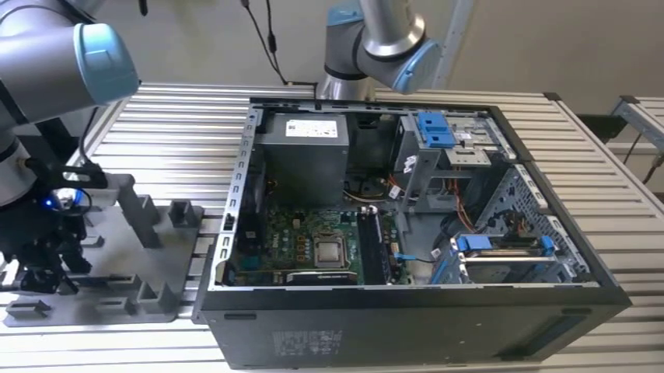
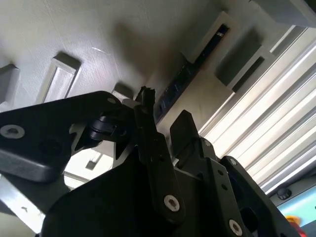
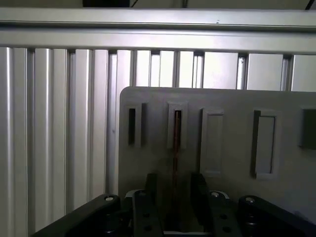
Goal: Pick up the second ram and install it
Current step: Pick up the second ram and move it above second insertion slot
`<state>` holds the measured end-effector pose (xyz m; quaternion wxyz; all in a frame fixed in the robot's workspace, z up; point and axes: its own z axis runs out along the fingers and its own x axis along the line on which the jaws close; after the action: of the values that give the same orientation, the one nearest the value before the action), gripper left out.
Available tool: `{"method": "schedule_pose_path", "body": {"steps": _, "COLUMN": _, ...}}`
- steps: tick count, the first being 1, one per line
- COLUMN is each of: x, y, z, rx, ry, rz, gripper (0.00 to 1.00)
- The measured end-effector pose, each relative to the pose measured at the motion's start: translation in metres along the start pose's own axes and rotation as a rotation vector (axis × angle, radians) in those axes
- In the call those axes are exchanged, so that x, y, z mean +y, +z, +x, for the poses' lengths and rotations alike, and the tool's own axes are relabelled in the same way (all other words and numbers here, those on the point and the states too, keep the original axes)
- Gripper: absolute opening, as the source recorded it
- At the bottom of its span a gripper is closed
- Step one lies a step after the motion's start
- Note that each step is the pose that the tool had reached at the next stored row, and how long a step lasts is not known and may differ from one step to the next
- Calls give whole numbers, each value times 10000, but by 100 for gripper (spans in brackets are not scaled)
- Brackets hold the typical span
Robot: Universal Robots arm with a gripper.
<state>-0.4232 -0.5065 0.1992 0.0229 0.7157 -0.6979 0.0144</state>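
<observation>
Tool point(image 3: 175, 200) fingers point(image 3: 150, 197) sit closest to the lens in both wrist views, spread apart, one on each side of the ram point(image 3: 176, 140). You're not gripping: a gap shows on both sides of the stick. Ram stands on edge, upright, in a slot of the grey fixture plate point(image 3: 232, 101). Second wrist view: the ram point(image 2: 190, 74) runs as a dark strip between raised grey holders, just past the fingertips. Plate lies on the slatted counter point(image 3: 59, 128). Exterior view: your tool point(image 1: 47, 280) hangs low over the plate point(image 1: 114, 233), to the exterior view's left of the open PC case point(image 1: 415, 330). Its motherboard point(image 1: 311, 245) faces up, well apart from the tool.
</observation>
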Motion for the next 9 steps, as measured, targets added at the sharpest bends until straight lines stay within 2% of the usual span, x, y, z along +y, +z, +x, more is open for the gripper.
{"method": "schedule_pose_path", "body": {"steps": 3, "x": 1, "y": -11, "z": 21, "rx": -3, "ry": -2, "rz": -48, "gripper": 42}}
{"method": "schedule_pose_path", "body": {"steps": 9, "x": 1, "y": -11, "z": 36, "rx": -3, "ry": -1, "rz": -51, "gripper": 42}}
